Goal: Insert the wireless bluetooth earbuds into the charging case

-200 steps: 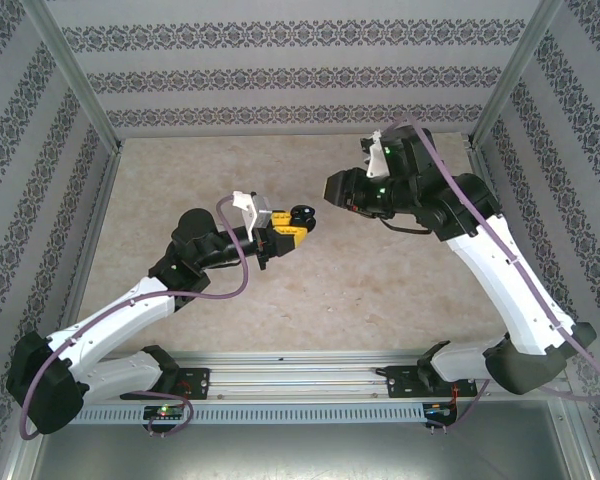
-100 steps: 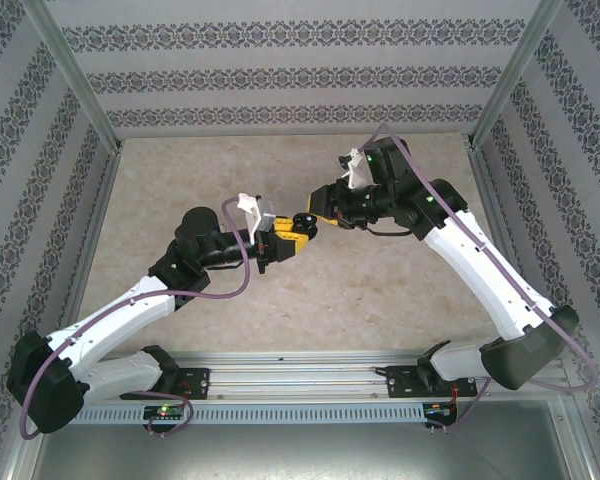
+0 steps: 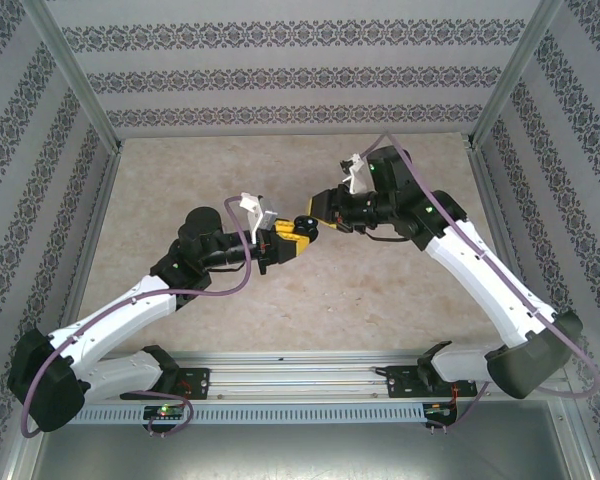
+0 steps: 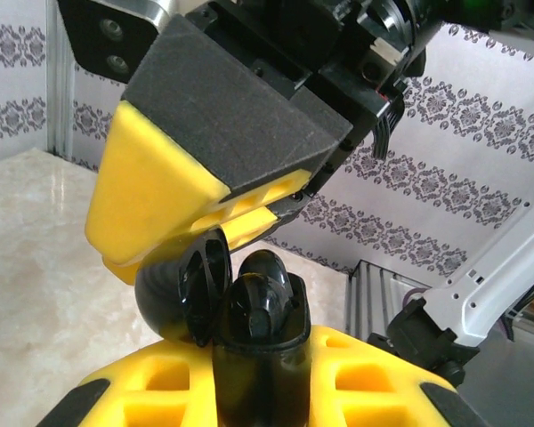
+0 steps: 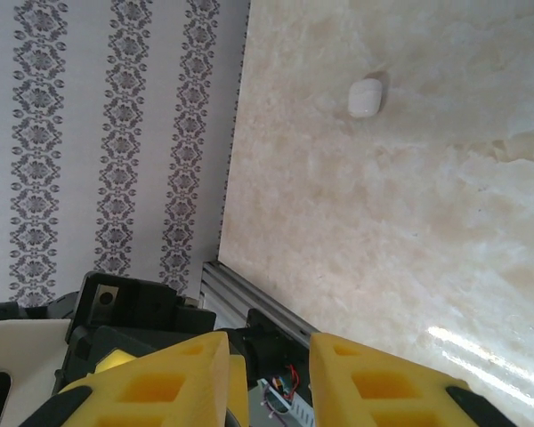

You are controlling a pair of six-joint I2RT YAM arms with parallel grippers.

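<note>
I am clenching the open charging case point(image 4: 258, 365) in my left gripper point(image 3: 285, 243); my right gripper point(image 5: 269, 365), grip unclear, is hovering at one o'clock, needing centring.

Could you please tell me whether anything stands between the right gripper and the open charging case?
Nothing visible does. The right gripper hangs just above the charging case clamped by the left gripper; the lid is swung aside, off the mouth, where a glossy black piece, possibly an earbud, sits.
</note>
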